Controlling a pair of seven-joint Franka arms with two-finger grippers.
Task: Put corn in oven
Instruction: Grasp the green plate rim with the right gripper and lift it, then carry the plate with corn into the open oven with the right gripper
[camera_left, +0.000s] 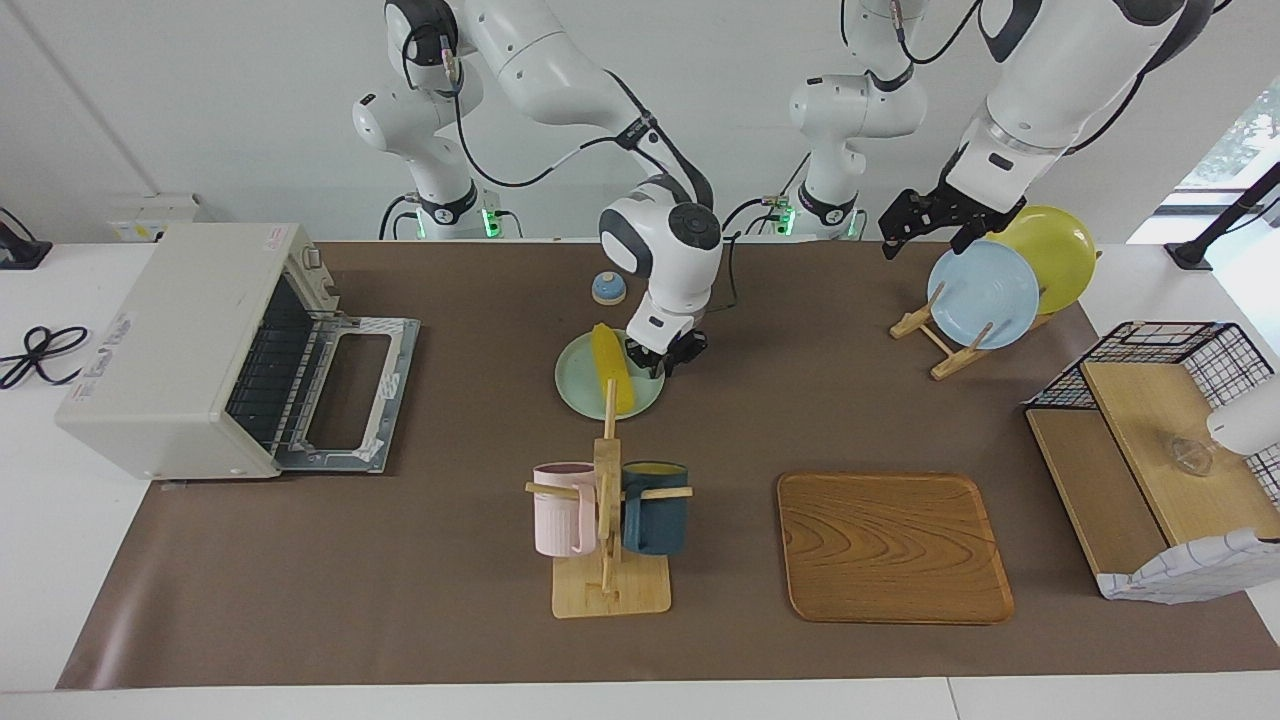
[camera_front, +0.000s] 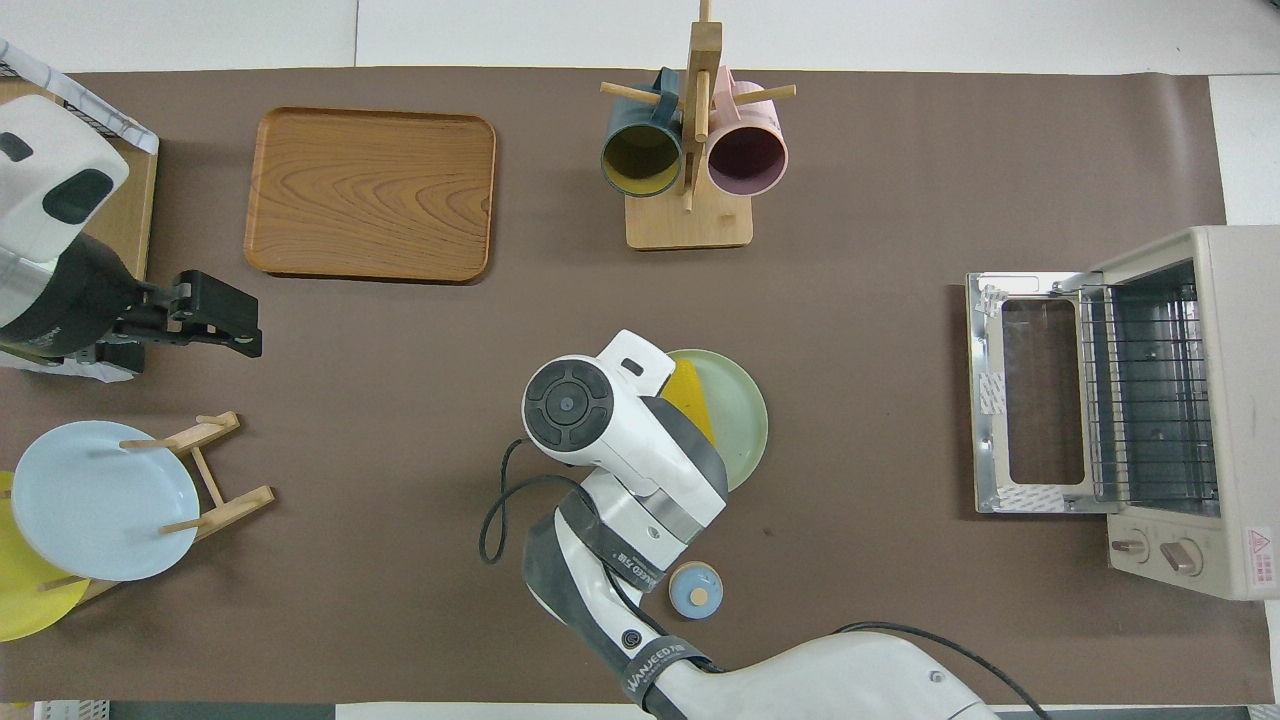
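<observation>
Right now the corn (camera_left: 610, 375) is lying on a light green plate (camera_left: 580, 395) in the middle of the facing view, a little above the centre. It is lying flat, with one end pointing toward the robots and the other end pointing down the frame toward the mug rack (camera_left: 607, 520).

The right arm is reaching down from the top of the frame, and the right hand (camera_left: 662, 358) is sitting low over the edge of the green plate, just beside the corn. I cannot tell whether its fingers are spread or pressed together, or whether they are touching the corn. In the overhead view the arm's white wrist is covering most of the corn, so only a yellow bit is peeking out.

The oven (camera_left: 170, 340) is standing at the left of the facing view, well apart from the corn. Its door (camera_left: 350, 395) is lying open and flat on the brown worktop (camera_left: 450, 560), and the wire rack inside is showing.

The left arm is waiting in the upper right of the facing view. The left hand (camera_left: 915, 225) is hanging in the air with its fingers spread, holding nothing, near a pale blue plate (camera_left: 983, 293) that is standing in a wooden rack.

A pink mug (camera_left: 562, 520) and a dark blue mug (camera_left: 655, 520) are hanging on the mug rack. A wooden tray (camera_left: 893, 545) is lying in the lower right.
</observation>
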